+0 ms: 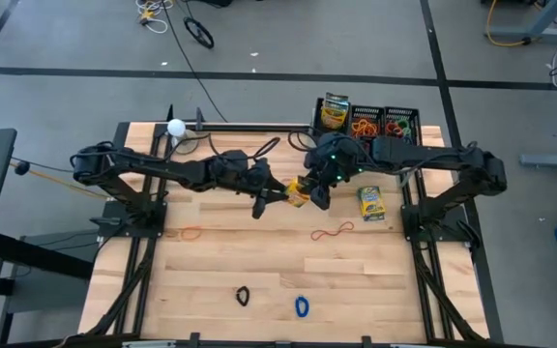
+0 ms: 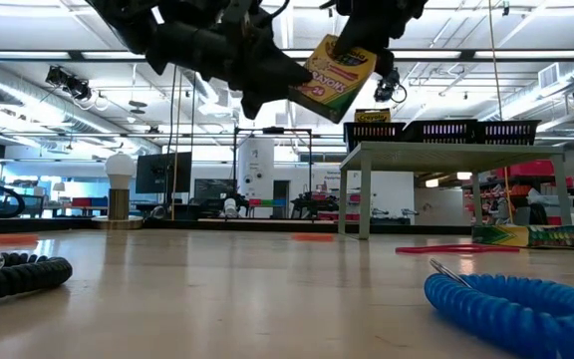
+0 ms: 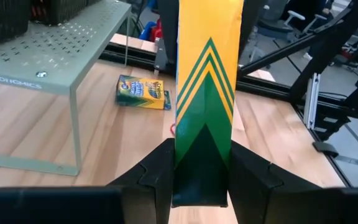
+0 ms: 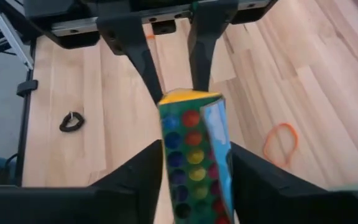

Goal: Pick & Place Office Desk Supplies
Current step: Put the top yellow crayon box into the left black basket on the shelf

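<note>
Two black mesh trays (image 1: 383,121) sit on a pale green shelf (image 3: 48,56) at the counter's (image 1: 259,280) far right, each holding tangled rubber bands (image 1: 365,125), with a crayon box (image 1: 334,111) standing beside them. Above mid-counter, the left hand (image 1: 277,193) clamps one end of a raised crayon box (image 1: 298,192), while the right hand (image 1: 314,190) straddles the other end, fingers just beside it; whether they press it I cannot tell. Another crayon box (image 1: 371,202) lies on the counter near the shelf.
</note>
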